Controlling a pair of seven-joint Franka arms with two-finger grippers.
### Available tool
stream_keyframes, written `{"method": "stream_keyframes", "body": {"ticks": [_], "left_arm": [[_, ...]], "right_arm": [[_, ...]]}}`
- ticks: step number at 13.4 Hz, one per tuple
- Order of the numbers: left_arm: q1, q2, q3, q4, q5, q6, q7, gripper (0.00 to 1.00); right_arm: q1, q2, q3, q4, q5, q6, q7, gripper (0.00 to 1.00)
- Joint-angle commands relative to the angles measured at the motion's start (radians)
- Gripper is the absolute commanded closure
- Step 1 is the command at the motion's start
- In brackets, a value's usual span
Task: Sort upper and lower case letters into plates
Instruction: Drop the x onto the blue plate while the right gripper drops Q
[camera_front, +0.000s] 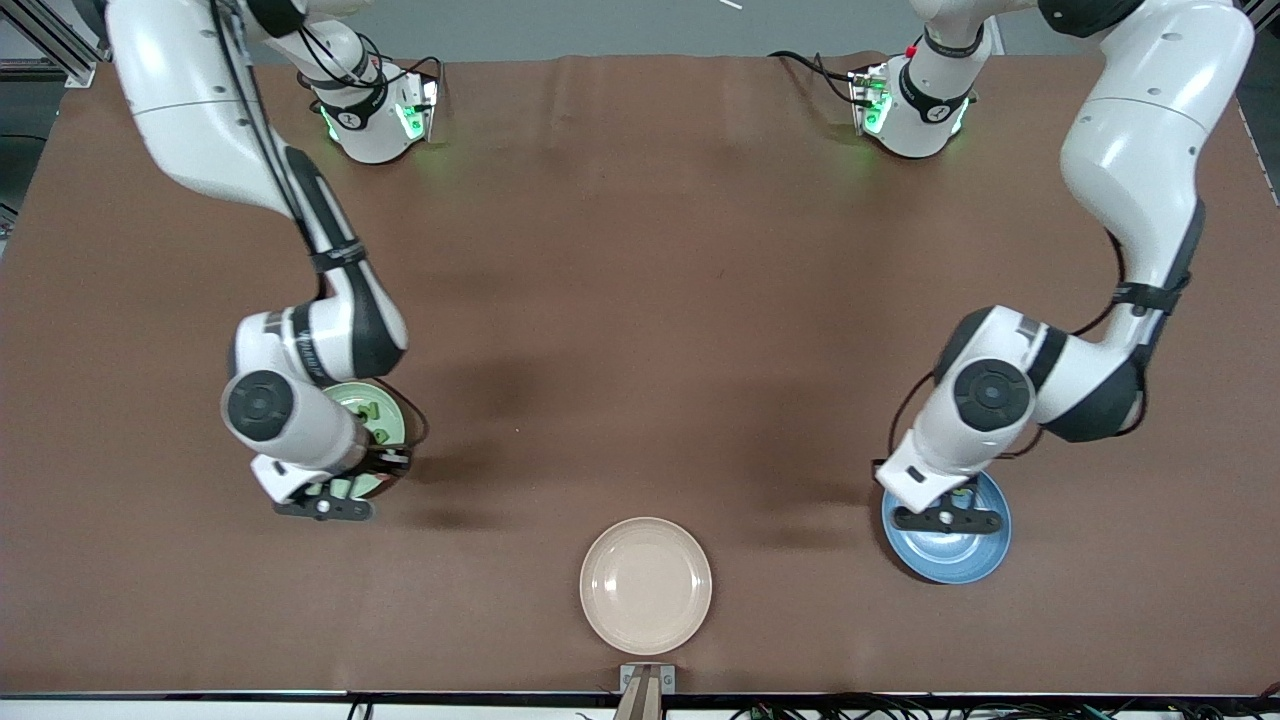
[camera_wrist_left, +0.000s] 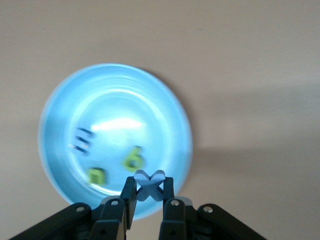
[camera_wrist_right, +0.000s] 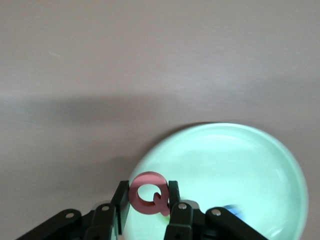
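Left wrist view has the left gripper (camera_wrist_left: 148, 192) clamped on a blue x (camera_wrist_left: 149, 184) over the blue plate (camera_wrist_left: 60, 105), which sits toward the left arm's end of the tabletop. Right gripper (camera_wrist_right: 148, 200) pinches a pink Q (camera_wrist_right: 148, 199) over the mint plate (camera_wrist_right: 260, 165) at the right arm's end.

The front view looks down from high across the table (camera_front: 640, 300), facing both bases along the upper edge of the frame. The left wrist view looks straight down, close, on the blue plate (camera_wrist_left: 115, 100), which the front view shows at lower right (camera_front: 950, 560). The right wrist view looks down on the mint green plate (camera_wrist_right: 235, 165), at the front view's middle left (camera_front: 385, 405).
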Motion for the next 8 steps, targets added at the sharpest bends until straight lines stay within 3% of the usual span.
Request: {"method": "stream_keyframes", "body": {"ticks": [1, 4, 5, 6, 7, 8], "left_arm": [[0.063, 0.03, -0.005, -0.014, 0.037, 0.1, 0.128, 0.98], [0.108, 0.08, 0.009, -0.014, 0.033, 0.206, 0.289, 0.96], [0.108, 0.091, 0.027, -0.014, 0.028, 0.253, 0.325, 0.94], [0.11, 0.105, 0.05, -0.014, 0.027, 0.304, 0.354, 0.92], [0.108, 0.114, 0.066, -0.014, 0.024, 0.348, 0.386, 0.87], [0.11, 0.123, 0.068, -0.014, 0.021, 0.375, 0.406, 0.81]], "right_arm": [[-0.074, -0.071, 0.023, -0.194, 0.007, 0.135, -0.118, 1.0], [-0.085, -0.068, 0.022, -0.253, 0.005, 0.208, -0.126, 0.99], [-0.085, -0.068, 0.022, -0.251, 0.005, 0.203, -0.126, 0.86], [-0.086, -0.068, 0.022, -0.245, 0.005, 0.197, -0.125, 0.22], [-0.094, -0.068, 0.022, -0.242, 0.005, 0.197, -0.131, 0.0], [-0.094, -0.069, 0.022, -0.228, 0.005, 0.194, -0.135, 0.0]]}}
